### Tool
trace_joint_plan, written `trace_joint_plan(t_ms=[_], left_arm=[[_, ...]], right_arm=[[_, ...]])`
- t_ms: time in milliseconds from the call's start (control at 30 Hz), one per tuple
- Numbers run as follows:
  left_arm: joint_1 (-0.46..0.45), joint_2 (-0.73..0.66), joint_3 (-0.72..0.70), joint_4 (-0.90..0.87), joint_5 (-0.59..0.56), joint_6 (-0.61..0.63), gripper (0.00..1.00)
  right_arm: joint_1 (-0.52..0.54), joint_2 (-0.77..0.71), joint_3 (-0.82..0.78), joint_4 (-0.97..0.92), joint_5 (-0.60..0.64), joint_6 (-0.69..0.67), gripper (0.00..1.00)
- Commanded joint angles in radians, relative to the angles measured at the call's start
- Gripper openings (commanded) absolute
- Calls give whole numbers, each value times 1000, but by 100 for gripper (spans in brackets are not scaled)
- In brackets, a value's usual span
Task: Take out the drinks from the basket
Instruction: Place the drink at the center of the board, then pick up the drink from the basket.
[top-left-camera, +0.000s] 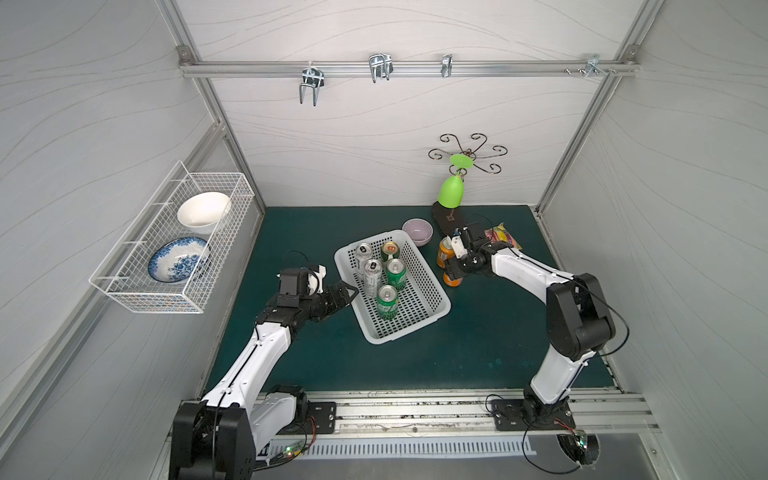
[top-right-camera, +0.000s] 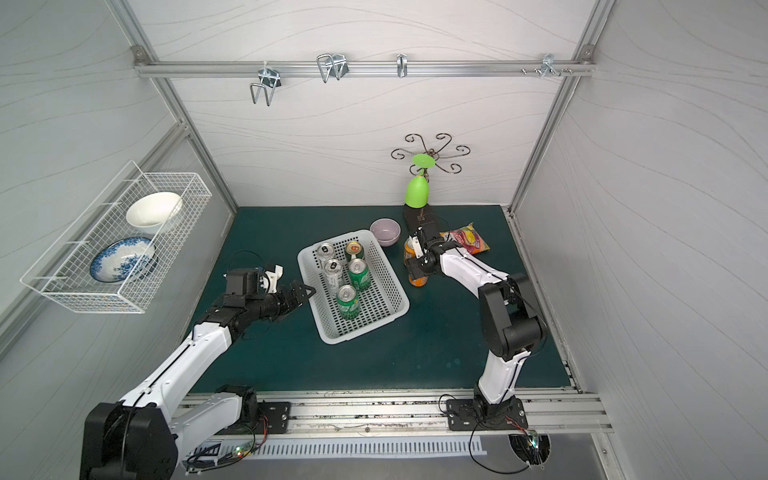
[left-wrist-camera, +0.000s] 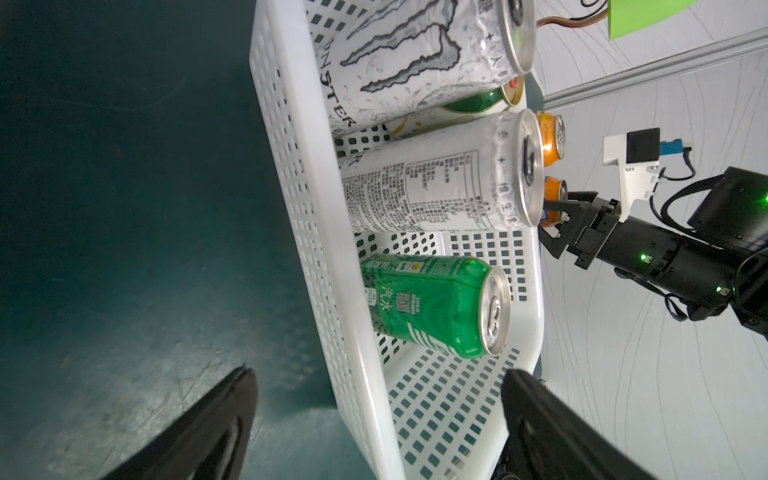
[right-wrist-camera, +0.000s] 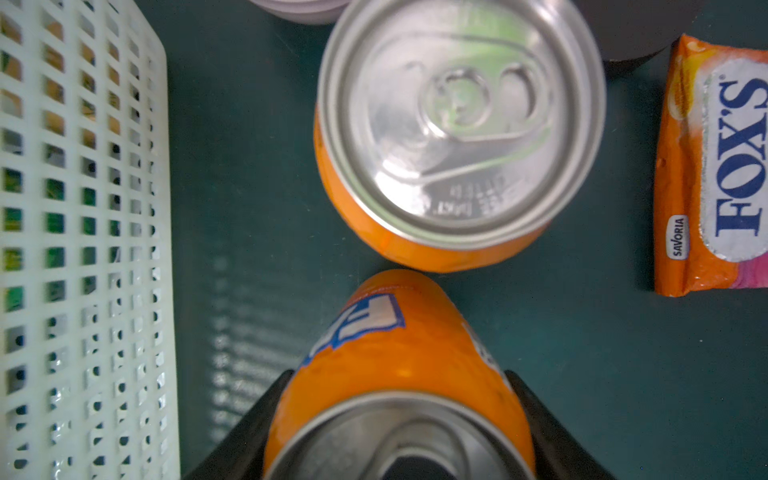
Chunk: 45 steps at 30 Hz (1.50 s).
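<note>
Dark green mat worktop (top-left-camera: 478, 340) inside a white panelled booth with aluminium framing. Hook rail (top-left-camera: 407, 68) on back wall. White wire-mesh rack (top-left-camera: 174, 299) on left wall holds a white bowl (top-left-camera: 203, 212) and a blue-patterned plate (top-left-camera: 178, 259).

White perforated plastic basket (top-left-camera: 415, 299) sits mid-worktop, skewed. Upright inside: far slim silver-white metal can (top-left-camera: 363, 251), near silver-white can (top-left-camera: 372, 274), cream-and-green can (top-left-camera: 390, 250), middle green can (top-left-camera: 396, 274), near green can (top-left-camera: 387, 301).

Left gripper (top-left-camera: 348, 292) is spread wide, empty, just beside the basket's left rim. Right gripper (right-wrist-camera: 399, 376) is clamped on the held orange can (top-right-camera: 417, 281), between the basket's right wall and the worktop's right edge; whether its base touches the mat, cannot tell.

Close by: standing orange can (right-wrist-camera: 457, 124) just beyond it, lilac bowl (top-left-camera: 417, 230) at the basket's far corner, colourful candy bag (right-wrist-camera: 715, 166) toward the far right corner. Green plastic goblet (top-left-camera: 451, 191) hangs inverted from a scrolled wire stand (top-left-camera: 469, 151).

Writing: bag reads "FOX'S", "SAVORIA". Silver-white can shows "NSTER"; green can carries Chinese characters.
</note>
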<state>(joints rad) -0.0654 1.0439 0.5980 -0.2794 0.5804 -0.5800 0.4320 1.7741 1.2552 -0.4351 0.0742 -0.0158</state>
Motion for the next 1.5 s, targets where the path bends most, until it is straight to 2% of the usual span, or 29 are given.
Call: trace_joint_plan(t_ms=[0,400,633,900,1200,1467], left_arm=[[5,-13,26,28,6,5,96],[5,-6,31,28,4,2,97],[6,10,45,38,-1,-10,97],[5,64,54,78,36,-27,89],[4,128,65,143,94,-55,79],[3,167,65,149,96,-53,71]], right_arm=[[8,18,15,34,12,8,62],[7,-35,19,9,27,-6,87],[5,-143,21,-51,34,-12,99],[36,-353,-3,-133,-2,9,99],[267,-493,12,-211,45,76,99],[493,-401,85,-204,94,121,99]])
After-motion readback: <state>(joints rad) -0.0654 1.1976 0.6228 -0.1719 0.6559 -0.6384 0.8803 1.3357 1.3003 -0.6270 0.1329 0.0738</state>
